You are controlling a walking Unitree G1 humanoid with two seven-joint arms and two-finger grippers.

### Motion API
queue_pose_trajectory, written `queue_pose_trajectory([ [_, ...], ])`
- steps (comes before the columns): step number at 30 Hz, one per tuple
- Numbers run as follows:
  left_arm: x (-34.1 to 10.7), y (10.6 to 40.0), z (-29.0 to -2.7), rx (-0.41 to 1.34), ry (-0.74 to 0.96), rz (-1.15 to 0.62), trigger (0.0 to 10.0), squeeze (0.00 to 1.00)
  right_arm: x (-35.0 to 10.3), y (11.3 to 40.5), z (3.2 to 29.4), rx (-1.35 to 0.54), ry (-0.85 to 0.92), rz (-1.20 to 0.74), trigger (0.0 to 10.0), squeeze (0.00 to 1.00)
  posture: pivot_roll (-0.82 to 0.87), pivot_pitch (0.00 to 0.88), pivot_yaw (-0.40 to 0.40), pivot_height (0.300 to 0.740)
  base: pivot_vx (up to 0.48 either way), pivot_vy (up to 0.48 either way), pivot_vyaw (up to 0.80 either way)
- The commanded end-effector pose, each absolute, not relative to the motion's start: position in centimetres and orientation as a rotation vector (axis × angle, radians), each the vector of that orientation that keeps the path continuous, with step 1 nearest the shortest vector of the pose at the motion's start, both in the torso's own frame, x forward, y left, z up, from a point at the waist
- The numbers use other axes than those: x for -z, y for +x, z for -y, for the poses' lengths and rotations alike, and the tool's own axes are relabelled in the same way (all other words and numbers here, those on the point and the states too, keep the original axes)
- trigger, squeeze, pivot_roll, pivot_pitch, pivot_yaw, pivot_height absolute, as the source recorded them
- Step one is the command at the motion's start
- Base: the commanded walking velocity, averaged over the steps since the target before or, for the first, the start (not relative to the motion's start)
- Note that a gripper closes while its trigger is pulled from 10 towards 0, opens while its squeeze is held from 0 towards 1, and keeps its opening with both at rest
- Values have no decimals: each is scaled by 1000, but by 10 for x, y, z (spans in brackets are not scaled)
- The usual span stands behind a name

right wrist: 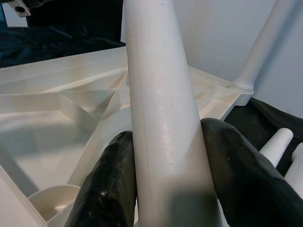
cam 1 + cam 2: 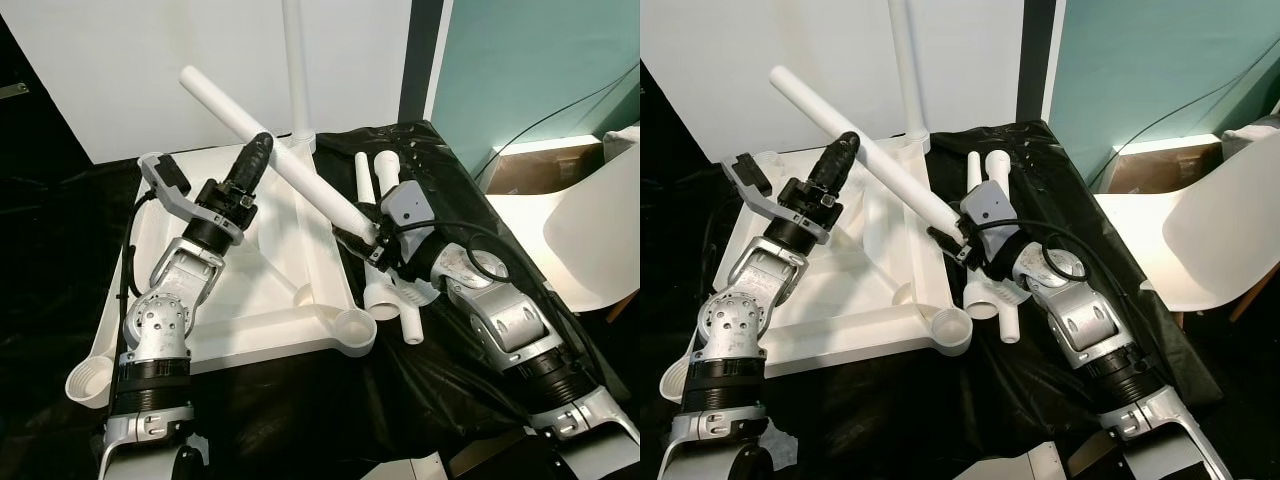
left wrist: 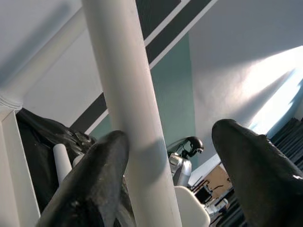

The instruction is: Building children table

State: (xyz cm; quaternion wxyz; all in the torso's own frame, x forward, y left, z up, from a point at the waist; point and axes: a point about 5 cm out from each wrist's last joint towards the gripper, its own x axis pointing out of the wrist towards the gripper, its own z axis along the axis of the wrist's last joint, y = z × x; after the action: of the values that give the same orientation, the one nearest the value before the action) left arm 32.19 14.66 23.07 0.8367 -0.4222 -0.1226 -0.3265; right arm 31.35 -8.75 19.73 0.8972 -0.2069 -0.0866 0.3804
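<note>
The white children's table top (image 2: 270, 285) lies upside down on a black cloth. One white leg (image 2: 296, 70) stands upright in its far corner socket. A second white leg (image 2: 310, 185) slants across the top, its upper end pointing far left. My right gripper (image 2: 368, 238) is shut on this leg's lower end, both fingers (image 1: 113, 179) pressed against it. My left gripper (image 2: 262, 148) is open around the leg's middle: one finger (image 3: 94, 179) touches the tube, the other stands apart from it.
Two loose white legs (image 2: 376, 172) lie on the cloth beyond my right gripper and under it. Empty round sockets (image 2: 352, 330) sit at the near corners. A white chair (image 2: 590, 230) and a cardboard box (image 2: 540, 165) stand at the right.
</note>
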Motion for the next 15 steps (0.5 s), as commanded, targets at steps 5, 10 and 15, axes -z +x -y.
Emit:
queue_pose_trajectory([
  [5,-237,321,-130,902,-790,292,10000,0,-202,305,75,-852,-533,270,10000,0,-76,0,63,740,0,0,0],
  [10,-232,324,-123,890,-769,260,10000,0,-205,301,75,-842,-586,311,10000,0,-79,0,60,740,0,0,0],
  [15,-237,328,-116,893,-771,261,10000,0,-196,288,72,-874,-615,317,10000,0,-83,0,57,740,0,0,0],
])
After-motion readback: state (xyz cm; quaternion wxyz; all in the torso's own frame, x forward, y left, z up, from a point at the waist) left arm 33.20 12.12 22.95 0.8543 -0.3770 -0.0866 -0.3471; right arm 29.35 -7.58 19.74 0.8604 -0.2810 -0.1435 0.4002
